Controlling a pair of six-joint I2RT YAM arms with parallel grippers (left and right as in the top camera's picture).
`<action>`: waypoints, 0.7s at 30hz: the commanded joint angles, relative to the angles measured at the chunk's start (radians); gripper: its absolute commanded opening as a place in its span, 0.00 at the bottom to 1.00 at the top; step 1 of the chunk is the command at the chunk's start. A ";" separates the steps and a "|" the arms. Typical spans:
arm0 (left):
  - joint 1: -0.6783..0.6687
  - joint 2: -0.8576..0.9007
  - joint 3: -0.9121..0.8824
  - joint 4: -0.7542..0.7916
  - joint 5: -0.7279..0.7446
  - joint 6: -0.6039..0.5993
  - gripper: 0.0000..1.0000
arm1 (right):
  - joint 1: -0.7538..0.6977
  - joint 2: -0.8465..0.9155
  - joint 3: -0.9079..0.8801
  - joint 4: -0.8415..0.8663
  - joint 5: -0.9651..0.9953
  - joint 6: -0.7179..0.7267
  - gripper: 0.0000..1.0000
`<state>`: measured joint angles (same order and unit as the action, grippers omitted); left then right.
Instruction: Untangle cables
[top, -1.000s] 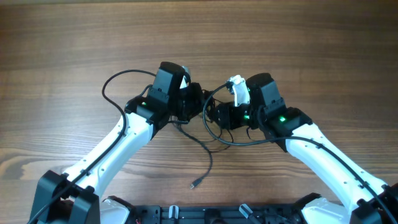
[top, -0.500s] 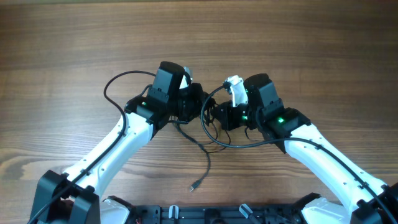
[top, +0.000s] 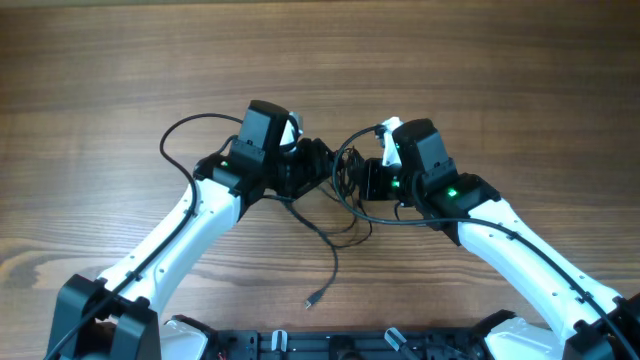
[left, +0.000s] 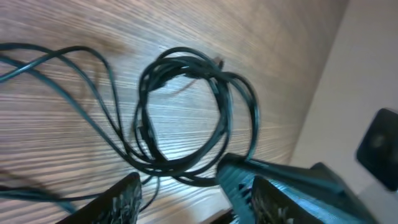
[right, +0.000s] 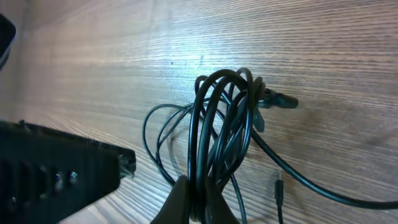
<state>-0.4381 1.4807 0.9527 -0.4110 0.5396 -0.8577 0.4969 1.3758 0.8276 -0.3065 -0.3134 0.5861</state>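
Since a second ago, the left arm is sitting a bit farther left, and the strands between the two grippers are bunching up tighter. Two arms and two grippers are showing.

One wide loop (top: 167, 138) of the left arm's own cable is arching above the wooden table (top: 500, 80), well to the left of the tangle of cables (top: 347, 178). The left gripper (left: 180, 180) is waiting just left of the tangle. Its fingers are spreading wide apart, with strands running between them, and they are not pinching anything. I cannot tell how many cords are making up the tangle.

The right gripper (right: 198, 196) is touching the tangle on its right side, and its fingers are squeezing a bunch of strands. One loose tail is running down from the tangle and ending in one small plug tip (top: 312, 298), near the table's front edge. Bare wood is stretching wide behind the tangle and out to both sides.
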 joint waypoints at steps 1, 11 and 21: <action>0.003 -0.013 -0.005 -0.034 -0.035 0.122 0.51 | -0.002 -0.005 0.015 0.018 -0.025 0.076 0.04; 0.001 -0.010 -0.006 -0.069 0.004 0.174 0.70 | -0.002 -0.005 0.015 0.076 -0.108 0.125 0.04; -0.005 -0.003 -0.006 -0.074 0.047 0.318 0.53 | -0.002 -0.005 0.015 0.124 -0.160 0.181 0.04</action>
<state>-0.4362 1.4799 0.9520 -0.4801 0.5652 -0.6502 0.4885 1.3762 0.8272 -0.1944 -0.4240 0.7387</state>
